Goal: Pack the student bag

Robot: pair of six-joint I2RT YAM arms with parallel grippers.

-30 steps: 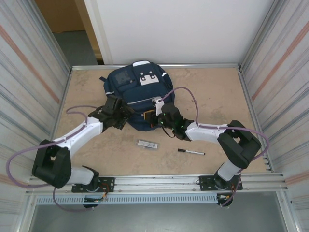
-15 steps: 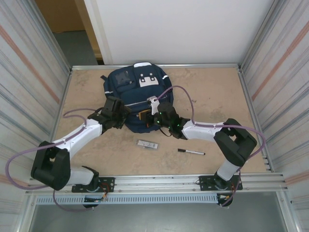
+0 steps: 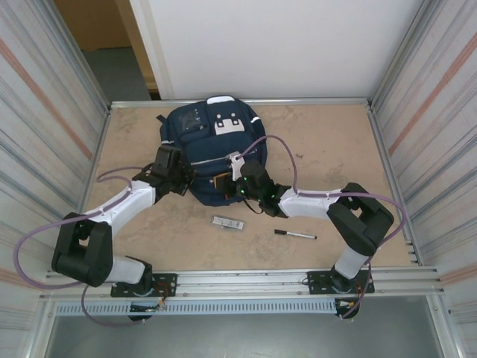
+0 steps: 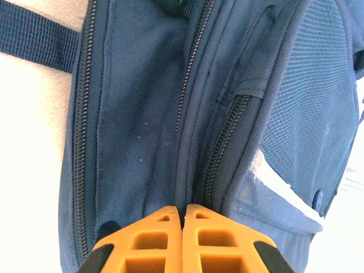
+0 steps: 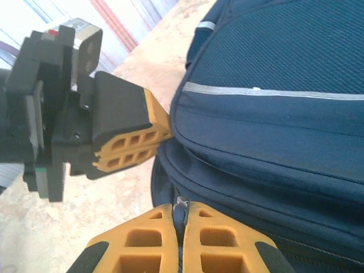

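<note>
The student bag (image 3: 212, 138), navy blue with white patches, lies at the back middle of the table. My left gripper (image 3: 182, 177) is at its near left side. The orange fingers (image 4: 153, 239) are shut, pinching a fold of fabric next to a zip (image 4: 224, 142). The right wrist view shows the same left gripper (image 5: 166, 129) with its tips pressed into the bag's edge (image 5: 273, 131). My right gripper (image 3: 226, 181) is at the bag's near edge, shut on a small metal zip pull (image 5: 182, 202).
A black marker (image 3: 295, 235) and a small grey flat object (image 3: 228, 223) lie on the table in front of the bag. Striped walls stand on both sides. A bag strap (image 4: 34, 37) trails to the left.
The left gripper has gone from open to shut on the bag's side. Both grippers and the bag's near edge have shifted slightly left.
</note>
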